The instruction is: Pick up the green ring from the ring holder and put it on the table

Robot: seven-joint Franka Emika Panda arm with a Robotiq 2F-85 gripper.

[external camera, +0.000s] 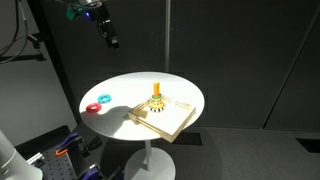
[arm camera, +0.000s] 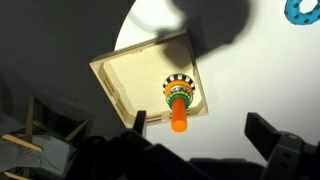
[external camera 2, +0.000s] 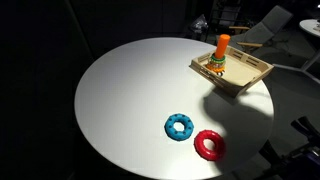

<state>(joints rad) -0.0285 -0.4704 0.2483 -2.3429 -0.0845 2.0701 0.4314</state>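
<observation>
The gripper (external camera: 112, 41) is hovering high above the 10 o'clock edge of the table (external camera: 130, 88). In the wrist view its two fingers (arm camera: 139, 120) are standing wide apart and holding nothing.

In an exterior view, a blue ring (external camera 2: 179, 126) and a red ring (external camera 2: 209, 144) are lying flat on the white top toward 5 o'clock. They are just beside each other, and I cannot tell whether they are touching. Both are sitting well apart from the ring holder (external camera 2: 245, 72), which is resting near the table's 2 o'clock edge. In the wrist view only the blue ring (arm camera: 302, 10) is showing, at the top corner toward 1 o'clock.

The green ring (external camera 2: 217, 65) is sitting threaded on the holder's orange peg (external camera 2: 222, 45), above the pale board, and it is looking dark and mottled in the wrist view (arm camera: 170, 82). It is lying flat with its hole axis running vertically along the peg. The peg is passing through it and rising well above it, and the board's raised edge is surrounding it on all sides. In the wrist view the peg's tip (arm camera: 179, 125) is pointing toward 6 o'clock, between the fingers.
</observation>
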